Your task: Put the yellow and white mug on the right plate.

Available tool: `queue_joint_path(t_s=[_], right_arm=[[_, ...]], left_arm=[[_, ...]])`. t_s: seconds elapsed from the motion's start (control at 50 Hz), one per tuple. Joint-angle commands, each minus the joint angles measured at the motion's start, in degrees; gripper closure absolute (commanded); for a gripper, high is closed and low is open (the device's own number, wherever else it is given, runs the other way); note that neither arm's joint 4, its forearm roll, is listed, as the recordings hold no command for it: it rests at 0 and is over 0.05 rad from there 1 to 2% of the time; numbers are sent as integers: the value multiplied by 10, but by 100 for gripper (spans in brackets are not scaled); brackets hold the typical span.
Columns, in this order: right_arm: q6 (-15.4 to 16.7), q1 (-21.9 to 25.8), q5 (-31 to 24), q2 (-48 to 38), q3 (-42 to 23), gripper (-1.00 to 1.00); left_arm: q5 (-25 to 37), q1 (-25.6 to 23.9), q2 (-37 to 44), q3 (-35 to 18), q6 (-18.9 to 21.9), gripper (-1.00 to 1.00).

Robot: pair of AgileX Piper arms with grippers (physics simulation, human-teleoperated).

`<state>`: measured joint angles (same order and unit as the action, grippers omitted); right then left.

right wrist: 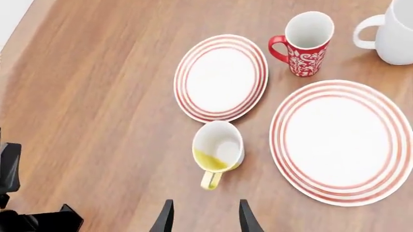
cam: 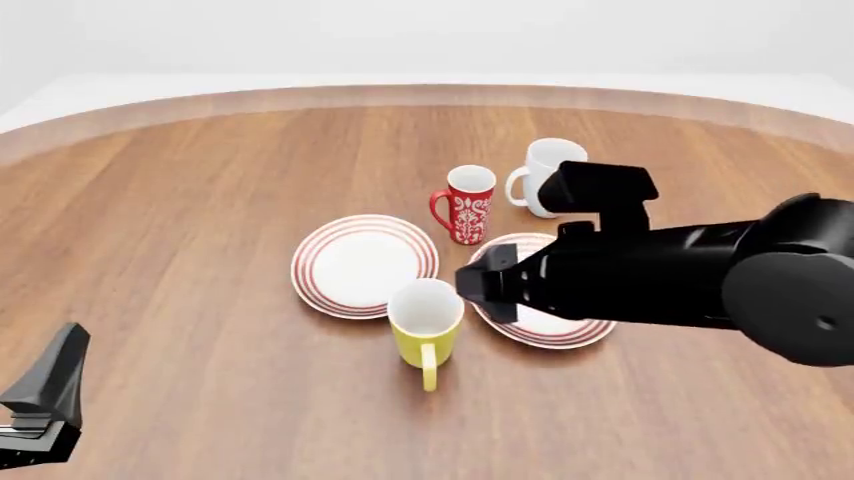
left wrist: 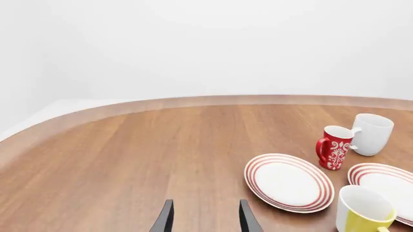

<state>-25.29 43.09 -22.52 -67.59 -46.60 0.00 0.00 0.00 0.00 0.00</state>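
Upright, yellow and white mug [right wrist: 218,149], white-rimmed.

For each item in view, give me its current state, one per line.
yellow and white mug: upright on the table, empty, not held
right plate: flat, bare
left plate: flat, bare
red mug: upright, empty
white mug: upright
left pincer: open, empty
right pincer: open, empty

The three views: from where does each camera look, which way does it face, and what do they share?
Front view: above and behind the arms, looking forward over the table; shows the right arm.
Left wrist view: low, looking along the open left claw.
Right wrist view: high, looking down past the open right claw.
All show the yellow and white mug and the right plate.
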Motion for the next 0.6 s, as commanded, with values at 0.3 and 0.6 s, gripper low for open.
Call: queue_joint_path(t_s=[0.3, 0.6], right_arm=[[-3, 3, 35, -101, -17, -100], [-13, 7, 82, -142, 0, -100]], left_arm=[[0, 0, 0, 0, 0, -100], [0, 0, 0, 0, 0, -100]])
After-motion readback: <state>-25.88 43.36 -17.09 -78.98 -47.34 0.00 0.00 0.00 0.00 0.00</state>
